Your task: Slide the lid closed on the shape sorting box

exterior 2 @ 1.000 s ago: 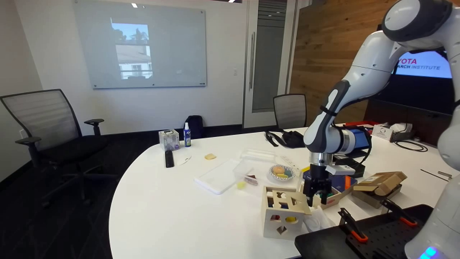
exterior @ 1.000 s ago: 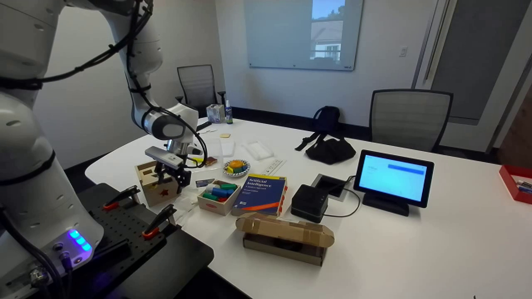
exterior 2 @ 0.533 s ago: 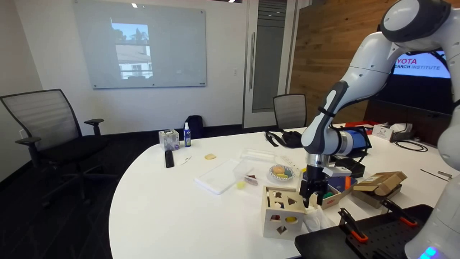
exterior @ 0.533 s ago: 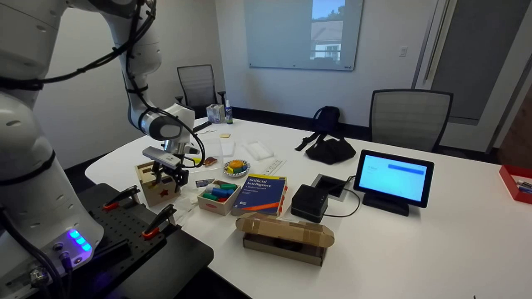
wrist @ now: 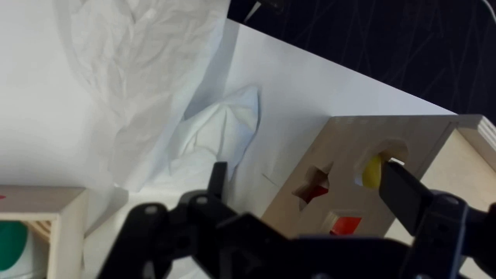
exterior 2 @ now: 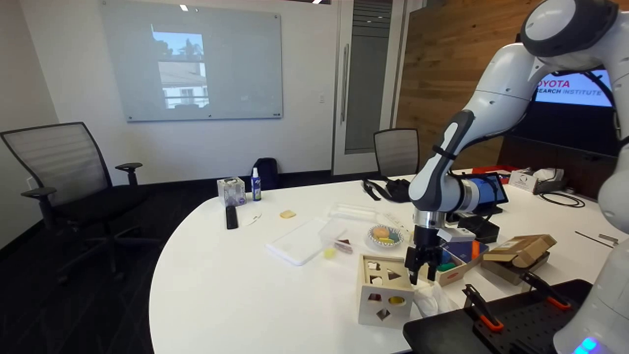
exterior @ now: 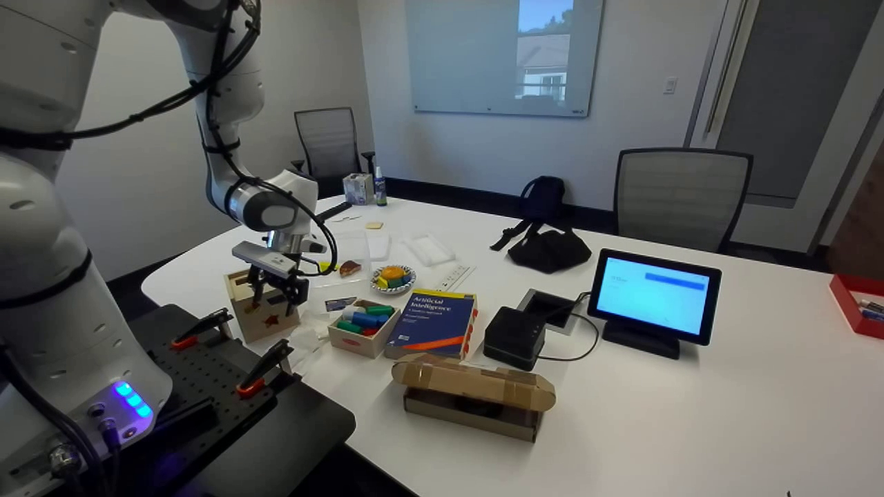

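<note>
Pale wood forms the shape sorting box (exterior 2: 386, 307) in an exterior view, with the lid (exterior 2: 384, 274) lying across the box's top, seemingly almost home. Just right of the box, the gripper (exterior 2: 422, 275) hangs with its fingers spread, holding nothing, one fingertip close by the box's rim, contact unclear; to finish well, nudge the lid's edge level and straight across the box, gently enough that the box neither skids nor tips.
</note>
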